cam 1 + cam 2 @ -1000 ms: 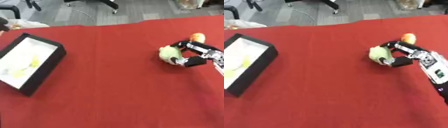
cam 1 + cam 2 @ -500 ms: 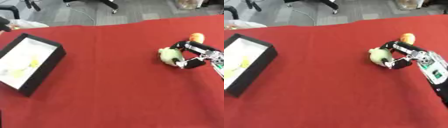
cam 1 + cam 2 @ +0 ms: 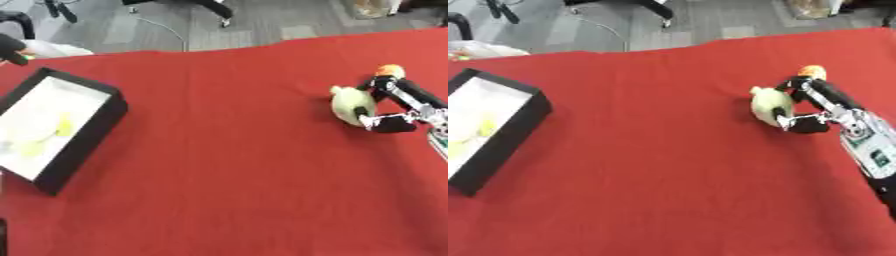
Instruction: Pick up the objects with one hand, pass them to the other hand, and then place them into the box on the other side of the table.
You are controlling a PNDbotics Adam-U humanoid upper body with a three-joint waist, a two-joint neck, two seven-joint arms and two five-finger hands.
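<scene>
Curling round a pale green, pear-shaped object [image 3: 768, 105], the right hand [image 3: 820, 107] grips it.

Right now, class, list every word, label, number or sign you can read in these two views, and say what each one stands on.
No readable text in either view.
Right hand, wrapped round the pale green object: a small green patch on the forearm behind it, too blurred to read.
Black box: no lettering visible on its walls.
Red tablecloth: plain, no markings.
</scene>
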